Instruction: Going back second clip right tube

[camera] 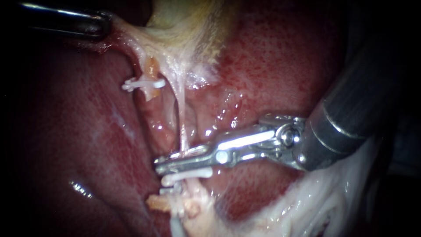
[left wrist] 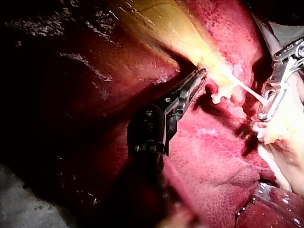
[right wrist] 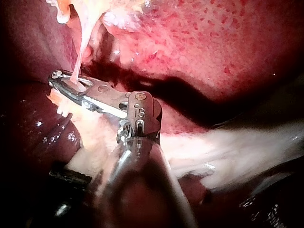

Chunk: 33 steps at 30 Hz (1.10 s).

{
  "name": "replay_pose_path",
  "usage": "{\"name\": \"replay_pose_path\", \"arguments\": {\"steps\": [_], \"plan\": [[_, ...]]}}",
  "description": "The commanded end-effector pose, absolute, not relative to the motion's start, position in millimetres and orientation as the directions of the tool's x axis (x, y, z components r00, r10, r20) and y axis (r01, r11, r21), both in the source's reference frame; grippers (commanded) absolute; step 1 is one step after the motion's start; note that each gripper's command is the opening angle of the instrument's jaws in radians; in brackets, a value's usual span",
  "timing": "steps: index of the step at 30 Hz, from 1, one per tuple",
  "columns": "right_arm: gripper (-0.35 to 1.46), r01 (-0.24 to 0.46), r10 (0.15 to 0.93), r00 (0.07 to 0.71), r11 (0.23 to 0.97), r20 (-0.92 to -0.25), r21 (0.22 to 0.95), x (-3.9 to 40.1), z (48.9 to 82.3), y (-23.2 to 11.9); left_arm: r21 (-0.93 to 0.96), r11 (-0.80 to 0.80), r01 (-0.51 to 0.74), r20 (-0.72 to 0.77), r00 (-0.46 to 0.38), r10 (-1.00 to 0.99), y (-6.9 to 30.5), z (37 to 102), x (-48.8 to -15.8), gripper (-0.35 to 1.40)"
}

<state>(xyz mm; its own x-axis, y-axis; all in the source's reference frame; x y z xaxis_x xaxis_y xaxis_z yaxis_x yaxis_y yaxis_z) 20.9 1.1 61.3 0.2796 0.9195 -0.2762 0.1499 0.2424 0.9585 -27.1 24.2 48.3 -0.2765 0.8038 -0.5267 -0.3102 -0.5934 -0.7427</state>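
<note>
Closest to the camera is the thick shaft of the right instrument (camera: 158, 166). It comes in across a spread of pale fatty tissue (camera: 315, 197) and reaches over to the right tube (camera: 180, 123). From here its jaws look just barely apart. A narrow gap shows between them, and the thin, stretched tube runs straight through it. The right wrist view shows the same thing, with the pale strand dropping into the slot between the two metal arms. Just below the jaws, touching their lower edge, a white clip (camera: 186, 174) sits crosswise on the right tube, close to where the tube meets the ragged pale tissue. Up along the tube and to its left is the stubby left tube (camera: 152, 70), with its other clip (camera: 144, 83) fastened across it, well apart from the jaws. Beyond that, the right tube fans out into the yellowish gallbladder (camera: 188, 26). Farthest from the tube, the dark left instrument (camera: 103, 24) has its jaws clamped on a fold of the gallbladder and holds it taut. The mottled red liver (camera: 280, 57) lies behind everything.
</note>
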Motion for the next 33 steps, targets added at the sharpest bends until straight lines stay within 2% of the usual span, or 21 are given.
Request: {"name": "replay_pose_path", "arguments": {"steps": [1,3,7,10,18,22,26,33], "plan": [[0.03,0.152,0.918,0.28,0.247,-0.281,0.957,21.0,61.5,1.1,-0.742,-0.594,-0.31,-0.527,-0.277,0.803,24.1,48.3,-27.1,-0.35],[0.33,0.137,0.908,0.28,0.283,-0.311,0.949,21.0,62.1,1.1,-0.742,-0.594,-0.31,-0.527,-0.277,0.803,24.1,48.3,-27.1,-0.35],[0.47,0.07,0.869,0.292,0.398,-0.4,0.915,20.9,63.5,1.4,-0.742,-0.594,-0.31,-0.527,-0.277,0.803,24.1,48.3,-27.0,-0.35],[0.5,0.03,0.833,0.306,0.476,-0.461,0.879,20.5,64.2,1.7,-0.742,-0.594,-0.31,-0.528,-0.277,0.803,24.1,48.4,-27.0,-0.35],[0.5,0.024,0.722,0.338,0.634,-0.603,0.773,18.3,63.5,1.8,-0.741,-0.595,-0.31,-0.529,-0.277,0.802,24.0,48.6,-26.9,-0.35],[0.5,0.024,0.641,0.34,0.726,-0.688,0.688,16.6,62.0,2.2,-0.741,-0.596,-0.31,-0.529,-0.277,0.802,23.9,48.6,-26.9,-0.35],[0.5,0.044,0.512,0.389,0.82,-0.765,0.571,14.3,60.2,2.8,-0.741,-0.596,-0.309,-0.529,-0.278,0.802,23.9,48.6,-26.9,-0.35],[0.5,0.074,0.362,0.403,0.902,-0.84,0.425,10.1,57.3,3.1,-0.74,-0.597,-0.308,-0.53,-0.278,0.801,23.9,49.2,-26.8,-0.35]]}}
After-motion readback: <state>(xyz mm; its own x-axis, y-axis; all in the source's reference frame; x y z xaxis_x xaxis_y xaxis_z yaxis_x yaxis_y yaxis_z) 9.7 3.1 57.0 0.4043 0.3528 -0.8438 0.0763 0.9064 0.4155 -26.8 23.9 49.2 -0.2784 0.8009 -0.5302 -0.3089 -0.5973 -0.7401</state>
